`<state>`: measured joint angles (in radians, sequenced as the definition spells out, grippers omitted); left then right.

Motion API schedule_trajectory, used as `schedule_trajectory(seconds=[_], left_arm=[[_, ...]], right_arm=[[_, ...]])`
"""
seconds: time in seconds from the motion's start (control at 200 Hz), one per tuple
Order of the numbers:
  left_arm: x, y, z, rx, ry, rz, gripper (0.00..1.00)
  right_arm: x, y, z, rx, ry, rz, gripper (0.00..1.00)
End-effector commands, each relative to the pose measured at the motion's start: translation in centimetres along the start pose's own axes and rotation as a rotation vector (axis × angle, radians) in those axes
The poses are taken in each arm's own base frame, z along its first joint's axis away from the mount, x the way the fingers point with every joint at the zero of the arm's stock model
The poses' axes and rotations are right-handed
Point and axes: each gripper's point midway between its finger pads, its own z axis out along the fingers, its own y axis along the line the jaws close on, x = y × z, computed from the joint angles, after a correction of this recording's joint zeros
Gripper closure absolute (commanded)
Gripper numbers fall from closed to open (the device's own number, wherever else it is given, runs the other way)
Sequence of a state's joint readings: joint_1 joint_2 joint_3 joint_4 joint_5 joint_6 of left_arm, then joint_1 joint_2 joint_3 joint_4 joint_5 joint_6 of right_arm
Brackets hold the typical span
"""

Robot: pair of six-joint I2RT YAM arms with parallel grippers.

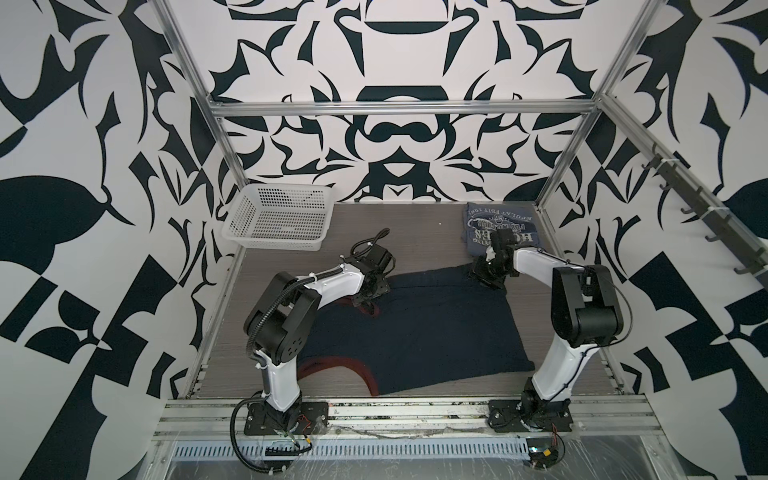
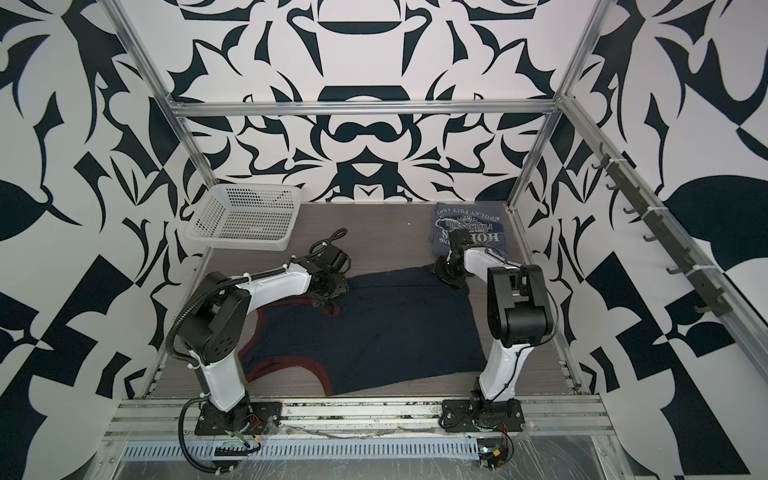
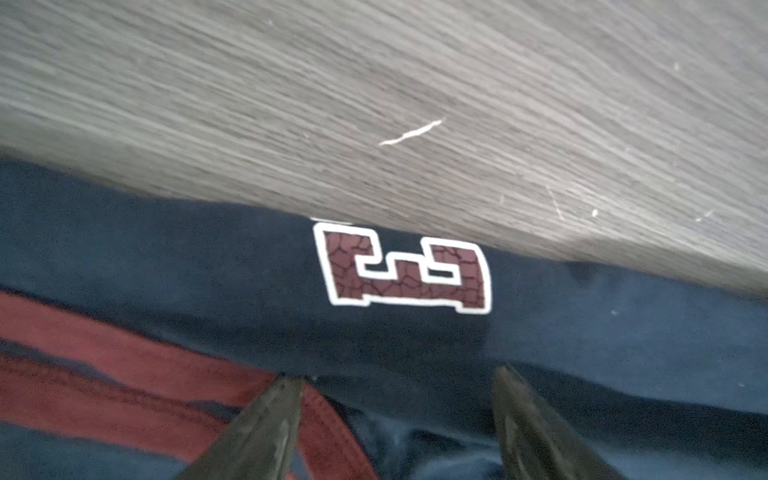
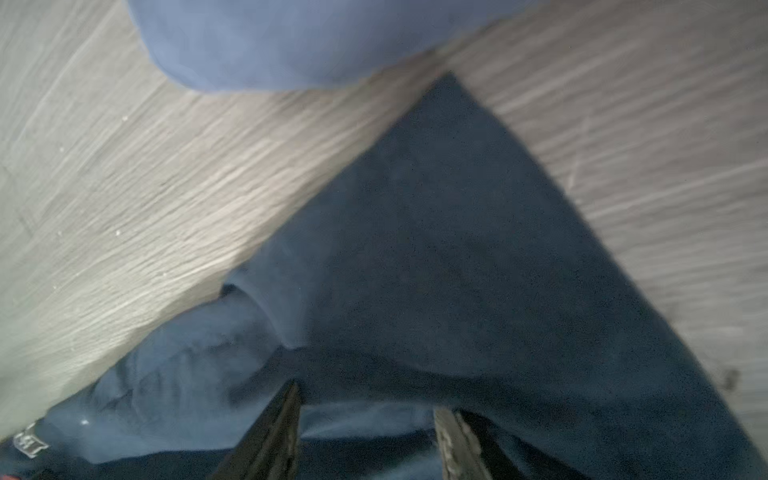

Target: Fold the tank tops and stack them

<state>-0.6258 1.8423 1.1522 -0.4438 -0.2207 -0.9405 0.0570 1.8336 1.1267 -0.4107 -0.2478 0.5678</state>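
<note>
We see the left pincer (image 3: 399,376) spread wide, tips down on the navy tank top (image 1: 415,332), one tip touching its red trim (image 3: 124,353). The red, white-edged number patch (image 3: 403,270) lies just ahead of the tips, with bare wooden table (image 3: 415,83) beyond it. The right pincer (image 4: 369,397) stands half spread over a corner of the same top, a fold of cloth between its tips; we cannot tell whether it grips. Just beyond that corner lies the folded grey-blue tank top (image 1: 482,220). The white basket (image 1: 270,239) sits well beyond the left pincer.
</note>
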Motion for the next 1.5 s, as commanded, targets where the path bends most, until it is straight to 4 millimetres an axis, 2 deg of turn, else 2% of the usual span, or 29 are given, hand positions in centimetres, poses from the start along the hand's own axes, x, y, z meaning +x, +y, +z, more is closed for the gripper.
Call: schedule_trajectory(seconds=[0.0, 0.125, 0.265, 0.385, 0.515, 0.63, 0.745, 0.755, 0.8, 0.885, 0.99, 1.055, 1.19, 1.315, 1.445, 1.495], left_arm=[[0.8, 2.9, 1.5, -0.076, 0.034, 0.033, 0.23], [0.1, 1.5, 2.6, -0.052, 0.027, 0.126, 0.22], [-1.4, -1.1, 4.1, -0.016, 0.029, 0.195, 0.21], [-2.6, -3.5, 5.1, 0.015, 0.034, 0.212, 0.21], [-3.7, -5.0, 5.7, 0.023, 0.03, 0.229, 0.21], [-4.8, -5.7, 4.6, 0.013, 0.008, 0.245, 0.19], [-5.1, -6.0, 0.7, 0.033, 0.018, 0.203, 0.16], [-5.1, -6.1, 0.2, 0.034, 0.027, 0.198, 0.13], [-4.6, -6.4, -2.0, 0.048, 0.062, 0.18, 0.1], [-3.8, -6.1, -5.9, 0.041, 0.013, 0.161, 0.05], [-1.4, -3.4, -8.4, 0.047, -0.005, 0.11, 0.05], [0.8, -1.2, -8.8, 0.041, 0.004, 0.072, 0.07], [5.5, 2.5, -9.1, 0.018, 0.042, 0.028, 0.1], [9.6, 4.0, -9.2, 0.012, 0.078, 0.008, 0.13], [13.0, 4.8, -8.9, -0.003, 0.118, 0.013, 0.14], [14.1, 5.0, -8.7, -0.004, 0.133, 0.016, 0.19]], right_arm=[[1.8, -3.3, 0.3, 0.075, 0.034, 0.099, 0.43], [2.9, -6.0, 0.1, 0.095, 0.034, 0.178, 0.43], [2.2, -7.9, -0.7, 0.103, -0.001, 0.236, 0.43], [0.6, -8.2, -1.4, 0.089, -0.023, 0.266, 0.43], [-0.5, -7.6, -1.8, 0.074, -0.038, 0.274, 0.43], [-1.0, -7.4, -3.0, 0.071, -0.063, 0.266, 0.43], [-1.0, -6.8, -5.9, 0.063, -0.117, 0.221, 0.41], [-0.9, -6.7, -6.1, 0.063, -0.12, 0.217, 0.4], [-0.6, -6.5, -7.6, 0.057, -0.15, 0.194, 0.39], [0.6, -6.7, -9.9, 0.062, -0.189, 0.168, 0.36], [3.2, -7.8, -11.7, 0.105, -0.192, 0.173, 0.34], [5.3, -8.9, -12.3, 0.136, -0.185, 0.21, 0.33], [10.0, -10.1, -11.6, 0.134, -0.12, 0.297, 0.29], [13.5, -11.1, -11.5, 0.238, -0.069, 0.295, 0.28], [16.3, -12.0, -11.3, 0.313, -0.04, 0.319, 0.28], [17.2, -12.4, -11.2, 0.324, -0.029, 0.341, 0.28]])
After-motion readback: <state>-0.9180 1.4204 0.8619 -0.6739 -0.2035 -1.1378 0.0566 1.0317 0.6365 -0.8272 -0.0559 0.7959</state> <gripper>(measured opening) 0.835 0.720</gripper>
